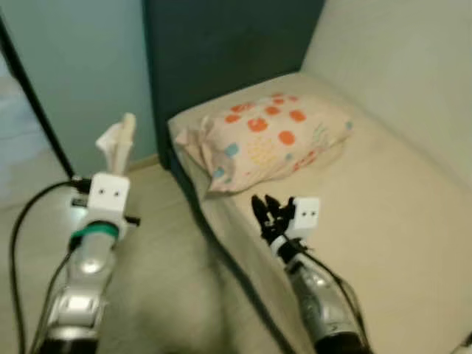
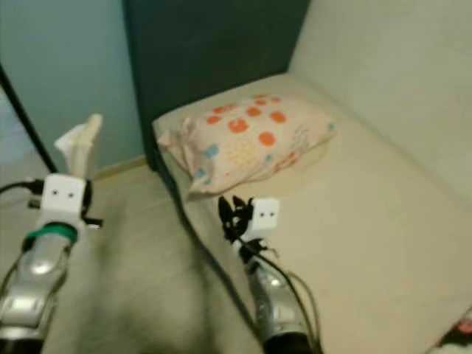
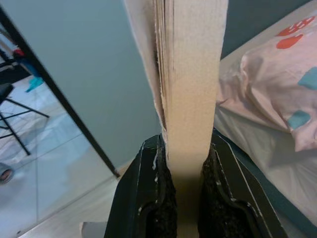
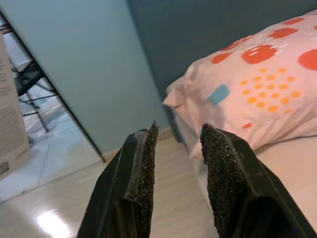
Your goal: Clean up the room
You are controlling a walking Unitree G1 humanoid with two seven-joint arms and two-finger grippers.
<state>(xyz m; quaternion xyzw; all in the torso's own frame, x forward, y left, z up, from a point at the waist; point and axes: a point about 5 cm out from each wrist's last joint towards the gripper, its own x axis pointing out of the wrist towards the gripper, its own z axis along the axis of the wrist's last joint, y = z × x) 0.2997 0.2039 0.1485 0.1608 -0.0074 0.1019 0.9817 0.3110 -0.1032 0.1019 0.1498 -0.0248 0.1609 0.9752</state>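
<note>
Book: I am seeing a beige book sticking up from my left gripper (image 3: 184,171), over the wooden floor (image 1: 158,273) beside the bed (image 1: 383,221).
Left gripper: its fingers are clamping the book from both sides.
Right gripper (image 4: 177,144): it is hovering at the bed's edge, fingers parted around nothing.
Pillow (image 1: 269,140): pale, with orange dots, it is lying on the bed just beyond my right gripper.
Wall (image 1: 81,66): light blue, it is standing behind the book.
</note>
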